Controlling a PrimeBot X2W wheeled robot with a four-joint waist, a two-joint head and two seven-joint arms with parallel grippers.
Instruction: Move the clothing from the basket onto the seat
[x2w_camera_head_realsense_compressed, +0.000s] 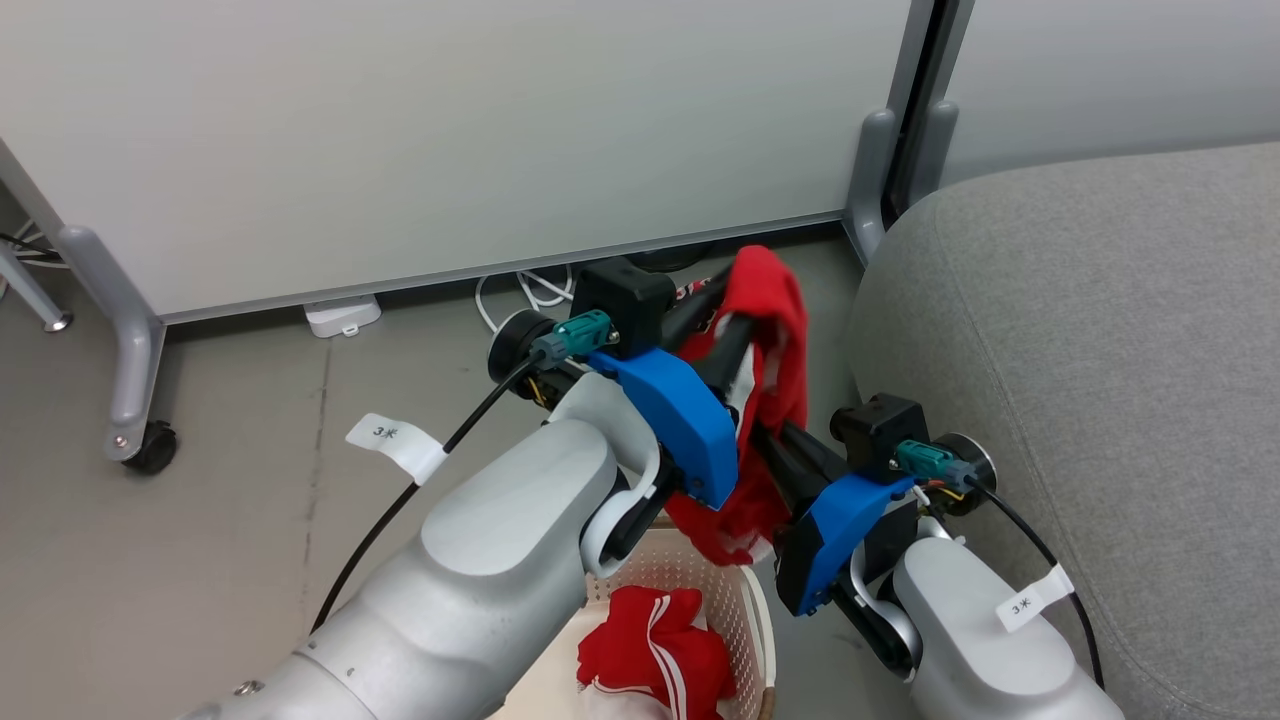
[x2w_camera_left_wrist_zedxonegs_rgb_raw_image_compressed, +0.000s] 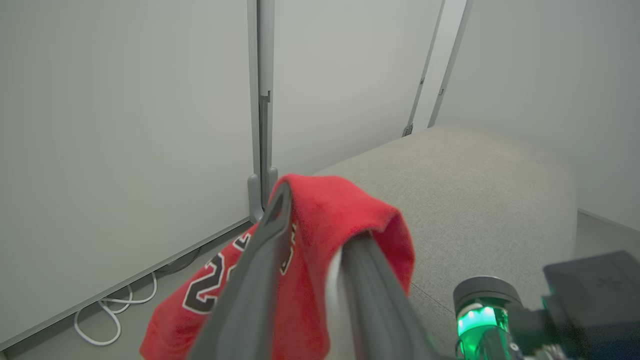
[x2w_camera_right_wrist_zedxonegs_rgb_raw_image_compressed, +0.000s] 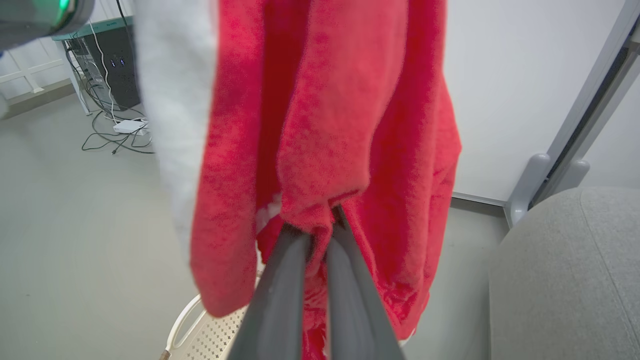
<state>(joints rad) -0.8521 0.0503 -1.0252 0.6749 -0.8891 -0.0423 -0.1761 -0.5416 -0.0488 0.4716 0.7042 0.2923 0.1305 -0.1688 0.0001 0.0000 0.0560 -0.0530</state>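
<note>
Currently, in head view, the red garment (x2w_camera_head_realsense_compressed: 785, 300) hangs in the air near centre, up at 12 o'clock from the basket (x2w_camera_head_realsense_compressed: 757, 610). The basket sits at 6 o'clock w/ a second red piece (x2w_camera_head_realsense_compressed: 650, 650), white-striped, lying inside. The seat (x2w_camera_head_realsense_compressed: 1080, 350) fills the 3 o'clock side, just beside the basket.

L gripper (x2w_camera_head_realsense_compressed: 735, 305) reaches in from 7 o'clock. In the left wrist view (x2w_camera_left_wrist_zedxonegs_rgb_raw_image_compressed: 320, 217) its jaws stand part-way apart, and the garment (x2w_camera_left_wrist_zedxonegs_rgb_raw_image_compressed: 345, 210) is draped over both tips like a hood rather than squeezed flat. A black number mark w/ white edging (x2w_camera_left_wrist_zedxonegs_rgb_raw_image_compressed: 215, 285) shows on the cloth at 7 o'clock, and the seat (x2w_camera_left_wrist_zedxonegs_rgb_raw_image_compressed: 475, 190) is beyond at 2 o'clock.

R gripper (x2w_camera_head_realsense_compressed: 757, 428) sits at 5 o'clock of the L one, w/ its fingers running up into the lower folds. In the right wrist view (x2w_camera_right_wrist_zedxonegs_rgb_raw_image_compressed: 320, 227) the jaws are nearly together, pinching a fold of the garment (x2w_camera_right_wrist_zedxonegs_rgb_raw_image_compressed: 325, 100), which hangs from 12 o'clock down past the tips. The basket rim (x2w_camera_right_wrist_zedxonegs_rgb_raw_image_compressed: 200, 330) is at 7 o'clock and a seat corner (x2w_camera_right_wrist_zedxonegs_rgb_raw_image_compressed: 565, 275) at 4 o'clock.

Grey partition panels (x2w_camera_head_realsense_compressed: 450, 130) stand behind, w/ white cables (x2w_camera_head_realsense_compressed: 530, 290) on the floor at their foot.
</note>
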